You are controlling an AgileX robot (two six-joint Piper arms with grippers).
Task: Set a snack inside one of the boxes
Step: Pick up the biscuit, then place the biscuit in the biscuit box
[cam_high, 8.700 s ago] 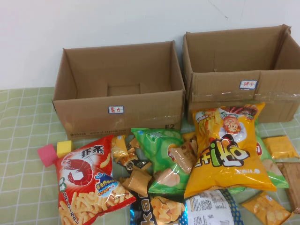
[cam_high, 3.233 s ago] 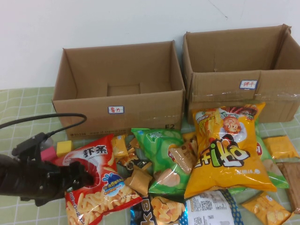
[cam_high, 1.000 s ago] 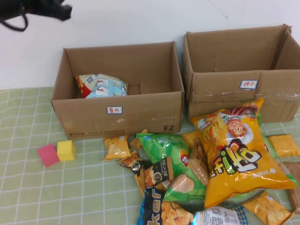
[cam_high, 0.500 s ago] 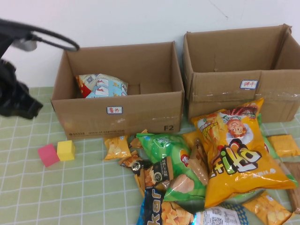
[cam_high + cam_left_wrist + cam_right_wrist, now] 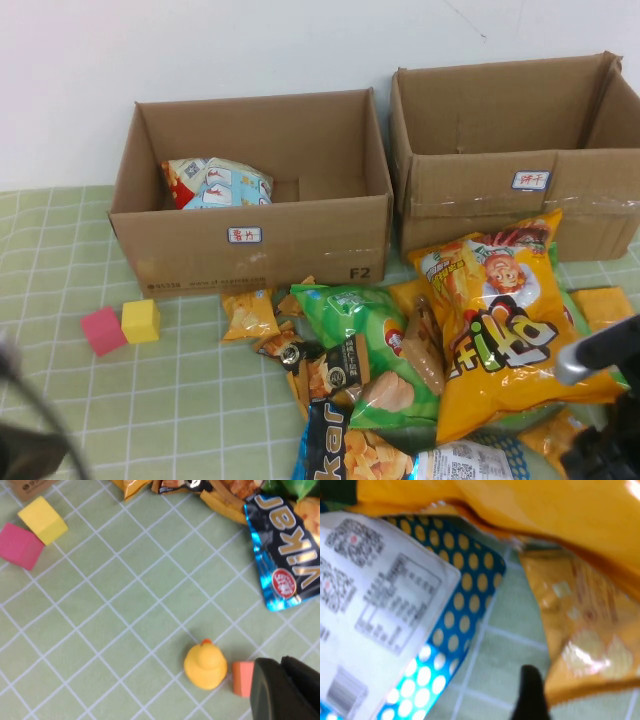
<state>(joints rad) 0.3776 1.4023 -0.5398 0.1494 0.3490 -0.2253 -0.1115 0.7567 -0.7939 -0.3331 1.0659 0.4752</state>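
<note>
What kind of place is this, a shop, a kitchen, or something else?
Probably a robot test bench, not a shop. A green checked tablecloth against a bare white wall holds two labelled cardboard boxes, loose snack bags, toy blocks and a rubber duck. The left gripper and right gripper hang low over the cloth.
</note>
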